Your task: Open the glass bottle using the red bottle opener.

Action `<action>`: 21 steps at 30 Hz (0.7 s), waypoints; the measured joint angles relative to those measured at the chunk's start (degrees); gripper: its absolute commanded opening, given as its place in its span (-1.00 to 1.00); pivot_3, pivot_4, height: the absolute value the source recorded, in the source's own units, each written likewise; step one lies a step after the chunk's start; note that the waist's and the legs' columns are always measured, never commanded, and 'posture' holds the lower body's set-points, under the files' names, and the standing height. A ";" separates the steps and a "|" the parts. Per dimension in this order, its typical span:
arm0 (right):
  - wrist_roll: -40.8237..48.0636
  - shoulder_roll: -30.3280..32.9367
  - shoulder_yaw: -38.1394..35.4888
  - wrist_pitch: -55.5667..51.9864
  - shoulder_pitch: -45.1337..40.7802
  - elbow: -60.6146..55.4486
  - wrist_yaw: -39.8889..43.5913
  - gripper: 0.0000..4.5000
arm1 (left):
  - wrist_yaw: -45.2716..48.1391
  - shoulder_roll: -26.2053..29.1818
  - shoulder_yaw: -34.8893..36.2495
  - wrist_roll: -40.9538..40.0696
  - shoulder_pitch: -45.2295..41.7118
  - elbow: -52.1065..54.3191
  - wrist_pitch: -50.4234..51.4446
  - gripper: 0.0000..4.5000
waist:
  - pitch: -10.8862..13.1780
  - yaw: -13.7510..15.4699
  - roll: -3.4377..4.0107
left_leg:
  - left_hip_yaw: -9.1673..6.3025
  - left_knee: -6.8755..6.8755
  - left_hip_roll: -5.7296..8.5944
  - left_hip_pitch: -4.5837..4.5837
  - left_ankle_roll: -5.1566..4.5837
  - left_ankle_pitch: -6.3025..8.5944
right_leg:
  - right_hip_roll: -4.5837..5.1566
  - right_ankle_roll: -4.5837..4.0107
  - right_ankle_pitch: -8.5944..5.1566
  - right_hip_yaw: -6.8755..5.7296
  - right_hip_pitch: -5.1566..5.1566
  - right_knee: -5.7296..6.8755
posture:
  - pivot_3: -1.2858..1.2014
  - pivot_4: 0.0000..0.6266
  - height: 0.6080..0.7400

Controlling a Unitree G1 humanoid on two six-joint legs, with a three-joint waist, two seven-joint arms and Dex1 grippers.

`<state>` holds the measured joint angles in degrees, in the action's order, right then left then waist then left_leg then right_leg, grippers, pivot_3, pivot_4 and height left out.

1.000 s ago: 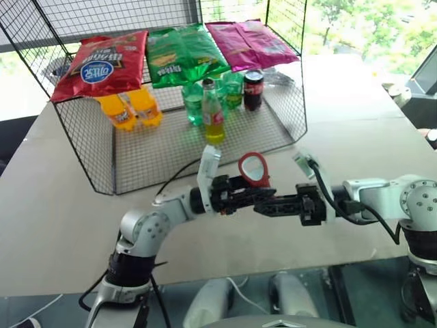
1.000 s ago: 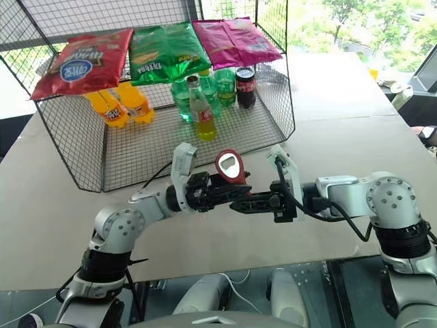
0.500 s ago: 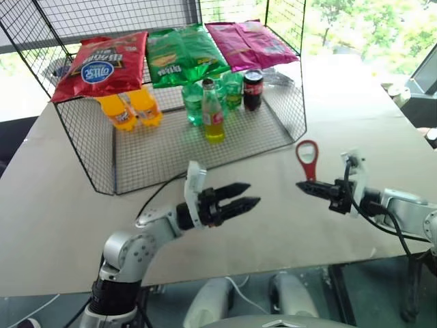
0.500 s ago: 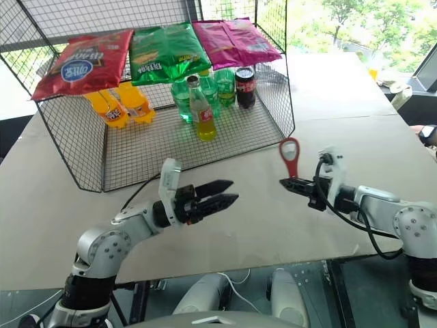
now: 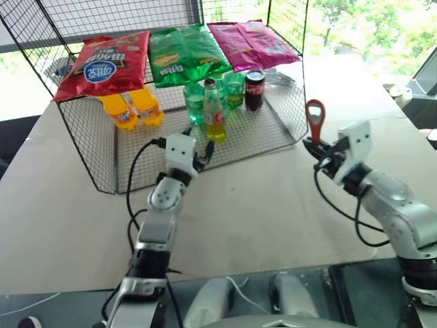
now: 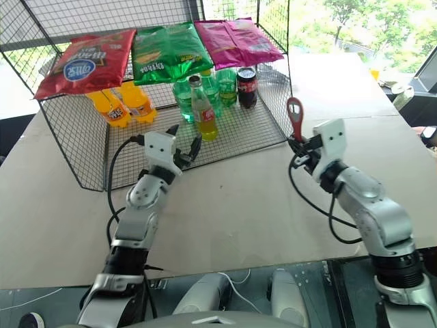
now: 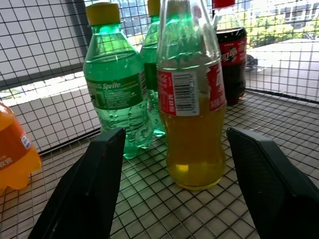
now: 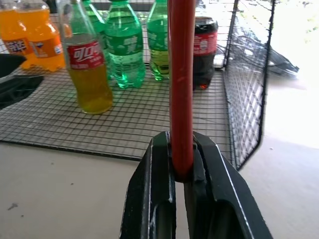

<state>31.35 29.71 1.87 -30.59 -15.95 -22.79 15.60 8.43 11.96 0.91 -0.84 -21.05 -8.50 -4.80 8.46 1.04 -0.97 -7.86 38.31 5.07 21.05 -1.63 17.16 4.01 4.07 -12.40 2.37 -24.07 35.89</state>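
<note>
Beige tabletop [image 5: 61, 205] carries a wire rack [image 5: 123, 160]. Left gripper [image 5: 199, 152], fingers spread, faces the glass bottle [image 5: 214, 113], standing capped at its 12 o'clock. Right gripper [image 5: 315, 148] pinches the red bottle opener [image 5: 315, 117] upright. Bottle not yet gripped; opening remains.

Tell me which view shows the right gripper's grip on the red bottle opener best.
The right wrist view: the right gripper is shut on the red bottle opener handle, close up. Both eye views show it small, the opener upright.
</note>
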 measured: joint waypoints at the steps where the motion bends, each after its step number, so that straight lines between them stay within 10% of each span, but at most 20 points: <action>1: -0.84 -0.48 0.07 0.09 0.01 -0.10 -0.02 -1.00 | -0.36 -0.30 0.24 0.21 -0.66 -1.26 -0.85 0.48 | 0.00 -0.02 0.00 | 0.00 0.00 0.04 0.01 -0.01 0.00 | 0.00 0.00 0.00 0.00 -0.01 0.00 | 0.03 -0.52 1.00; 4: -3.42 -1.89 0.14 0.27 0.11 -1.20 -0.08 -1.00 | -0.76 -1.22 1.02 0.02 -3.51 -5.31 -2.52 0.48 | 0.00 -0.08 0.00 | -0.03 0.00 0.06 0.01 -0.01 0.00 | -0.02 0.00 0.00 -0.02 -0.02 0.02 | 0.03 -0.52 1.00; 8: -5.66 -4.10 1.64 0.35 0.20 -3.05 -0.31 -1.00 | 2.29 -2.41 0.79 -1.77 -6.86 -9.05 -3.97 0.98 | 0.00 -0.26 0.00 | -0.03 0.01 0.02 -0.01 -0.01 -0.01 | -0.04 0.00 0.00 -0.03 -0.02 0.08 | 0.03 -0.52 1.00; 21: -9.16 -6.61 2.64 -0.44 2.29 -6.16 0.41 -1.00 | 2.08 -2.57 2.78 -2.66 -12.83 -17.92 -5.89 0.98 | 0.00 -0.22 0.00 | -0.04 0.05 0.03 -0.02 -0.01 -0.01 | -0.10 0.01 0.00 -0.04 -0.01 0.11 | 0.03 -0.52 1.00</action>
<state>22.19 23.10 4.51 -31.02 -13.66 -28.95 16.01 10.51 9.39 3.69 -3.51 -33.89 -26.42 -10.69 8.45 0.82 -0.97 -7.89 38.36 5.10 21.03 -1.64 17.15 3.90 4.08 -12.40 2.33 -24.08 36.00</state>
